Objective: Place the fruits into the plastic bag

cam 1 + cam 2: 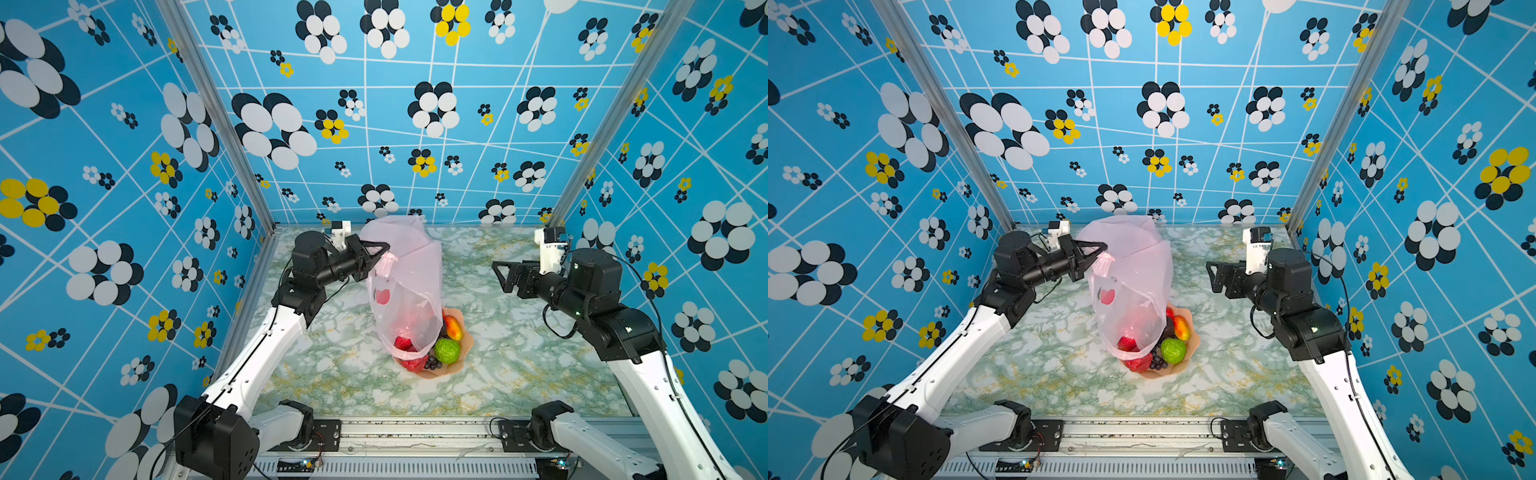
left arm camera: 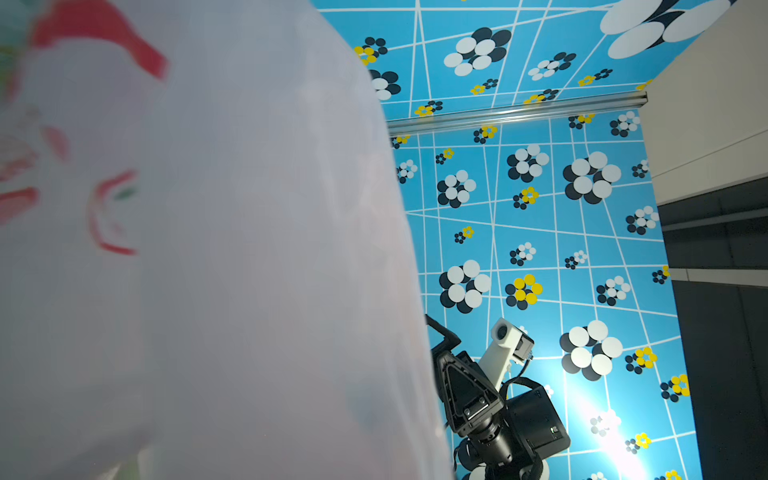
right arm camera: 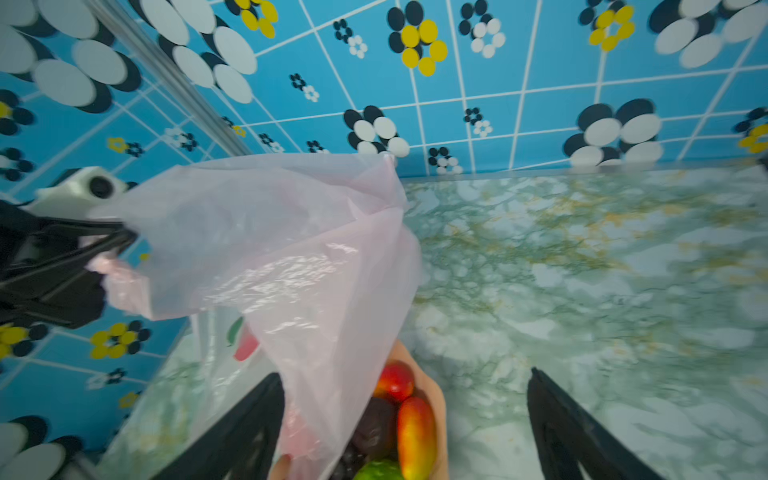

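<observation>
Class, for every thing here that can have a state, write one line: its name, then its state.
Peach scalloped bowl, upright, filled.
Thin translucent pale-pink plastic bag, hanging, draped over that bowl.
Left claw, shut on the bag's top.
Right claw, open and empty.
Bumpy red toy fruit, behind bag film.
Round green toy fruit, in bowl, uncovered.
Red-yellow toy mango, in bowl, uncovered.
Dark purple toy grape bunch, in bowl.
</observation>
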